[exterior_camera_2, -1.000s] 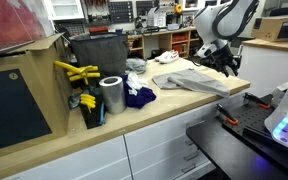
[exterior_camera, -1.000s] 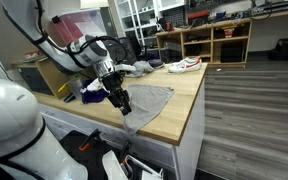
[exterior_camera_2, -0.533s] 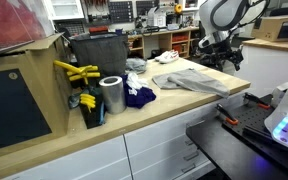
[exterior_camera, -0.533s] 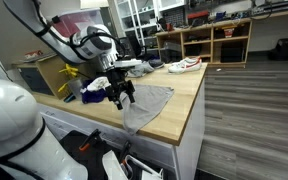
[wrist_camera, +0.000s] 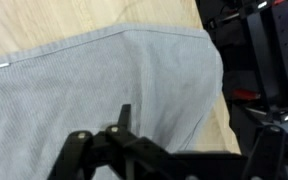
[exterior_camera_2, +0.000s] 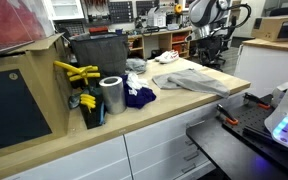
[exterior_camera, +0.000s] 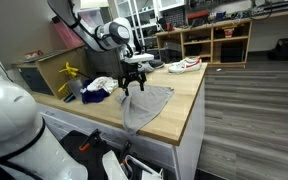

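A grey cloth [exterior_camera: 149,103] [exterior_camera_2: 194,79] lies spread on the wooden counter [exterior_camera: 184,100], one corner drooping over the near edge. My gripper [exterior_camera: 134,83] [exterior_camera_2: 208,47] hangs above it, open and empty, with a clear gap down to the fabric. In the wrist view the cloth [wrist_camera: 94,85] fills most of the picture, with its hem running along the top. Bare counter wood [wrist_camera: 216,115] shows at its right. The gripper [wrist_camera: 169,150] is a dark frame along the bottom edge, with nothing between its fingers.
A blue cloth [exterior_camera_2: 137,97] and a silver can [exterior_camera_2: 112,95] sit by a black bin [exterior_camera_2: 97,55] and yellow tools [exterior_camera_2: 74,72]. A white and red shoe [exterior_camera: 184,65] lies at the counter's far end. A black cart [exterior_camera_2: 244,140] stands below the counter's edge.
The gripper opened further and rose higher above the grey cloth, moving back over the counter. The cloth still lies where it was.
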Controlling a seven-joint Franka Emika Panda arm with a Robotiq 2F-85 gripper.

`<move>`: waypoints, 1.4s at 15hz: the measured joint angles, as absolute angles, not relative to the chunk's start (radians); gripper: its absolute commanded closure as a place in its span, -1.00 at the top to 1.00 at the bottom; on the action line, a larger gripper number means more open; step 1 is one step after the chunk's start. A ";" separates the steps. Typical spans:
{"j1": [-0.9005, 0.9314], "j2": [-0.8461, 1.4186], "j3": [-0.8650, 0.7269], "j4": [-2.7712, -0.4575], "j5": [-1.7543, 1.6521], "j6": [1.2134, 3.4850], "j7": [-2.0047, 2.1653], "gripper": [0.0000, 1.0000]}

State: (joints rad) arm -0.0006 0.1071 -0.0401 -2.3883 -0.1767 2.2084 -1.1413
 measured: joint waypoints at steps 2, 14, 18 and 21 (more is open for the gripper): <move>-0.001 0.198 -0.034 -2.299 -0.120 2.202 -1.069 1.00; -0.035 0.508 0.058 -1.889 0.189 1.980 -0.605 1.00; -0.058 0.559 0.082 -1.834 0.310 1.975 -0.480 0.50; -0.074 0.586 0.087 -1.815 0.397 2.024 -0.400 0.17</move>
State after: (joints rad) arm -0.0737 0.5862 0.0871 -1.8146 0.3970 2.0239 -0.3996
